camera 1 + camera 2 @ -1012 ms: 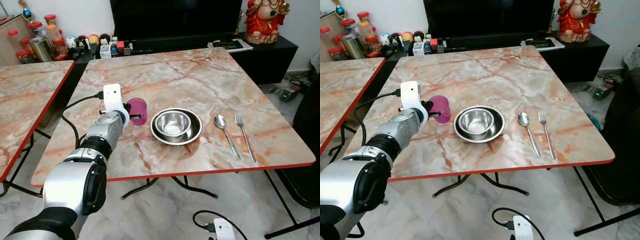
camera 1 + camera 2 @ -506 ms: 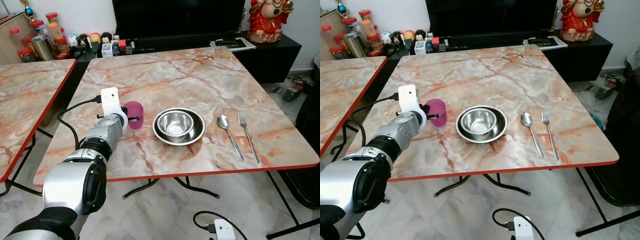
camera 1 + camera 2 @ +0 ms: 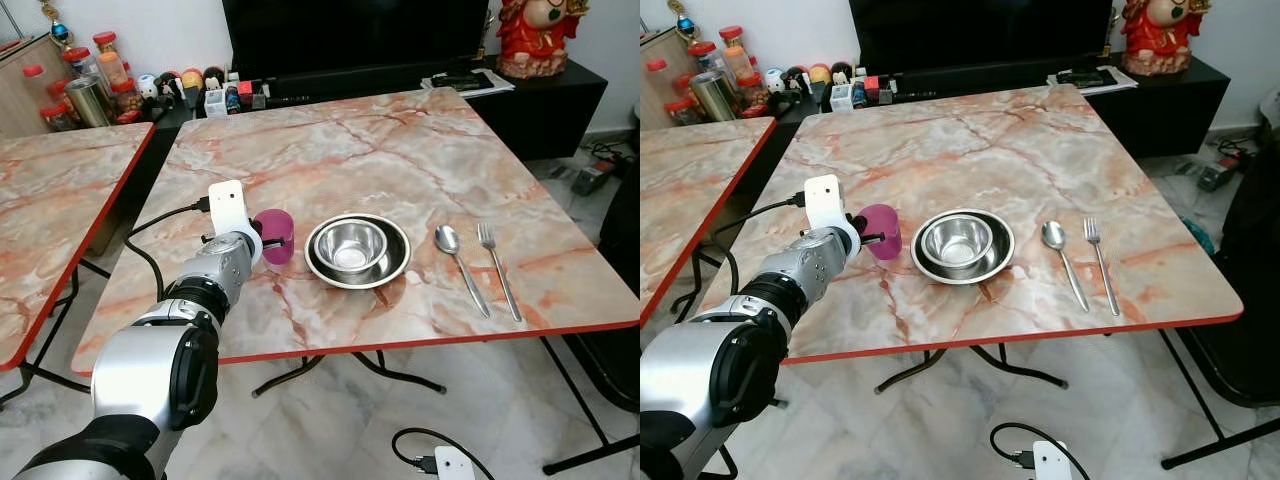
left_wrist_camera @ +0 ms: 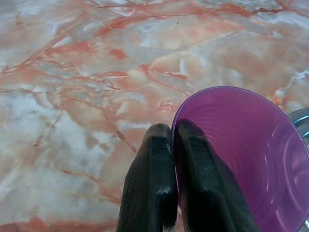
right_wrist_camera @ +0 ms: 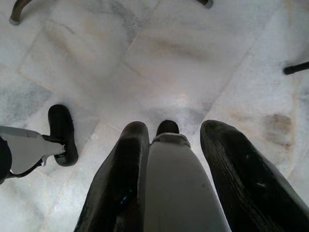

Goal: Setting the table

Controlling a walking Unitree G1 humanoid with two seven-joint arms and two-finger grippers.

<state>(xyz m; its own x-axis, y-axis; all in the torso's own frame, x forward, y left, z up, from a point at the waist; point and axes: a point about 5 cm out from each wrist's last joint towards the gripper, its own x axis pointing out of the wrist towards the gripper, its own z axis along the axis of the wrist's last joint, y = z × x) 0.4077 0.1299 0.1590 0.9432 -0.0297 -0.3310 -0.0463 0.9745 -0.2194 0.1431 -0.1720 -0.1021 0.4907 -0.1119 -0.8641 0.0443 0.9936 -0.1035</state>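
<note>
On the marble-patterned bench (image 3: 400, 150), at nine o'clock of the nested steel bowls (image 3: 357, 249), the left gripper (image 4: 173, 140) pinches the purple plastic cup's (image 3: 275, 234) rim. Cup placement is in hand; next, judged: lower and release. The right gripper (image 5: 176, 133) hangs spread above the floor.

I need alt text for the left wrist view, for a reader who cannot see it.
Two black fingers of the left gripper pinch the rim of a purple plastic cup, one finger inside and one outside. Beneath lies the pink-veined marble table; a steel bowl's rim shows beside the cup.
</note>
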